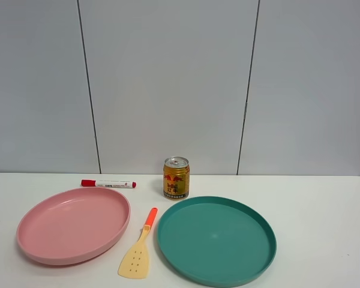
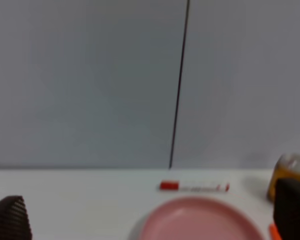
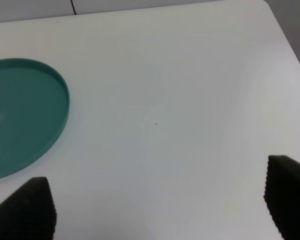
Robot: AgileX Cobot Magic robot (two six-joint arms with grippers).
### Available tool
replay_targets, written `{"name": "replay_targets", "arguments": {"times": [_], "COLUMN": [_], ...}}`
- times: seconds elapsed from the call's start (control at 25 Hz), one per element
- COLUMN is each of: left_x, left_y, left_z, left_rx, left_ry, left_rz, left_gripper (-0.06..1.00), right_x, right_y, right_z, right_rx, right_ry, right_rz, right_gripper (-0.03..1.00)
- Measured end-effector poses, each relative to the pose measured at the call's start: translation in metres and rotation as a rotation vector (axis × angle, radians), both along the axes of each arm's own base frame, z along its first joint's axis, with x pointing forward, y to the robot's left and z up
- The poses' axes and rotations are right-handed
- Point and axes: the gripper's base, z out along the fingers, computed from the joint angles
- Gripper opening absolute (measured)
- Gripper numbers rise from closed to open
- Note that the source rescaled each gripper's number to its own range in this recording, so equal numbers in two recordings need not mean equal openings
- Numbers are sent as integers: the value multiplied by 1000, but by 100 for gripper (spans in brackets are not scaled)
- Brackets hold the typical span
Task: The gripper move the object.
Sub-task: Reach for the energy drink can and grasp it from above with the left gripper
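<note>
The gold-yellow drink can (image 1: 176, 177) with red lettering and a silver top stands upright on the white table, near the back wall, between the two plates. It shows blurred at the edge of the left wrist view (image 2: 289, 173). Neither arm shows in the exterior high view. My left gripper (image 2: 155, 220) is open and empty, its black fingers (image 2: 11, 219) wide apart, high over the table and well away from the can. My right gripper (image 3: 160, 212) is open and empty over bare table beside the green plate.
A pink plate (image 1: 72, 225) lies at the left, a green plate (image 1: 216, 239) at the right. A red-capped white marker (image 1: 108, 183) lies behind the pink plate. A yellow spatula with an orange handle (image 1: 139, 249) lies between the plates.
</note>
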Motion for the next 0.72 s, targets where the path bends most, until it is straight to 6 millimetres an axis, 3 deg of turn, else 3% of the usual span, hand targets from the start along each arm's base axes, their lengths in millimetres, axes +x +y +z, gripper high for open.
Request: {"name": "replay_targets", "arguments": {"times": [0.36, 0.72], "left_x": [63, 103], "left_y": [2, 3], "left_z": [12, 4], "left_rx": [-162, -133], "left_ry": [38, 122], "left_rz": [-8, -7], "left_gripper": [100, 100], "right_x": [0, 0], "right_y": [0, 0], "right_z": [0, 0], "right_rx": [0, 0], "right_ry": [0, 0], "right_rz": [0, 0], "right_gripper": [100, 100]}}
